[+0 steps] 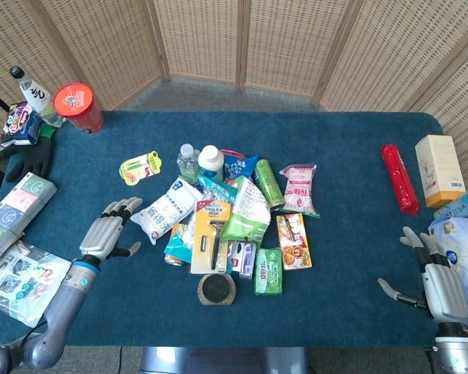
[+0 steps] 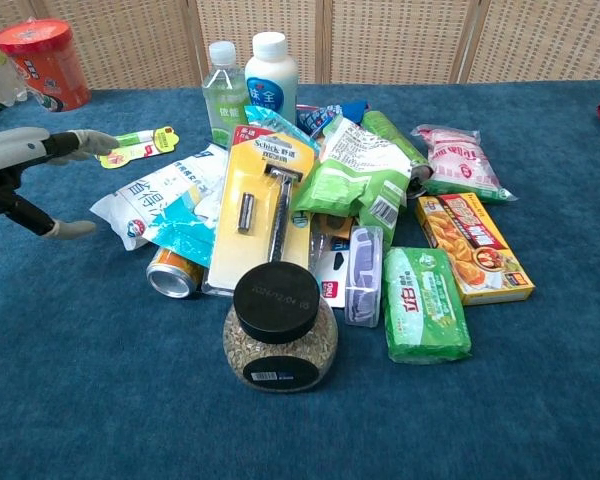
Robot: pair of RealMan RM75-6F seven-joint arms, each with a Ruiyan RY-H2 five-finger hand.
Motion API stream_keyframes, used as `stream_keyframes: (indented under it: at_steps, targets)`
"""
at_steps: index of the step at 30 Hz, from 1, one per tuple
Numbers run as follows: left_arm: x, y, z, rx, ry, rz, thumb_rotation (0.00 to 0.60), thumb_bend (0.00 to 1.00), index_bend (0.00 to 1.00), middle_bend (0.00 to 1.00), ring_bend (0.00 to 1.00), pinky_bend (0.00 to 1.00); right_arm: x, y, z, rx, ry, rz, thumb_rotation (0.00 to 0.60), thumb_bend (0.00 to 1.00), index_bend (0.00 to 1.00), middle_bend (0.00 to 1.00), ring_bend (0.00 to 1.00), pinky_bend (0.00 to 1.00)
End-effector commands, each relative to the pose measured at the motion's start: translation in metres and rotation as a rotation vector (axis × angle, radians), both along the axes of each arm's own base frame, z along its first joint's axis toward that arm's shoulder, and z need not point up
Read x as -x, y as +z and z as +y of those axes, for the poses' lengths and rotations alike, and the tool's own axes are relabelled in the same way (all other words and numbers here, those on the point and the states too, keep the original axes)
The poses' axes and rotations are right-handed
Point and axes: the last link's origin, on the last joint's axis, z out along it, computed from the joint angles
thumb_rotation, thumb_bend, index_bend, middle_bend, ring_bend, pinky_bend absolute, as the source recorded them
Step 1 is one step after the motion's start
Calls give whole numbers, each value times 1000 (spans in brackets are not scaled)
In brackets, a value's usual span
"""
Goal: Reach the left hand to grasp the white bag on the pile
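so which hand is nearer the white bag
Left. The left hand hovers open just beside the white bag, not touching; the right hand sits far off at the table's right edge.

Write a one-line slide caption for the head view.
Robot's open left hand reaches toward the white plastic bag at the left edge of a grocery pile on the blue cloth table.

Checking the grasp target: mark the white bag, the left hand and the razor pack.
white bag (image 1: 165, 209), head view, middle of its printed face.
left hand (image 1: 108, 232), head view, back of hand.
razor pack (image 2: 263, 205), chest view, yellow card.
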Motion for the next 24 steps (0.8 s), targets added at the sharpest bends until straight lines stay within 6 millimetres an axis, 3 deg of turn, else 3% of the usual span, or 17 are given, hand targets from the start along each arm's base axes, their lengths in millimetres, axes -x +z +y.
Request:
stream_keyframes:
  at_steps: [1,16,19,22,24]
  targets:
    - [-4,-10,7,20,-6,3,600,368,0,0,0,0,1,3,3,0,-3,-13,445,232,0,230,0,0]
    - [-16,-47,32,63,-43,16,600,368,1,0,0,0,0,12,14,-5,-4,-91,446,232,0,230,0,0]
    - [-20,-54,34,70,-67,34,600,369,54,0,12,5,0,14,16,2,-2,-114,446,230,0,232,0,0]
    - [-23,-57,37,58,-79,48,600,437,177,72,200,195,0,17,19,11,5,-133,446,230,0,243,0,0]
    - [-24,-57,38,42,-75,36,600,529,282,191,391,386,0,19,21,19,8,-147,447,227,0,250,0,0]
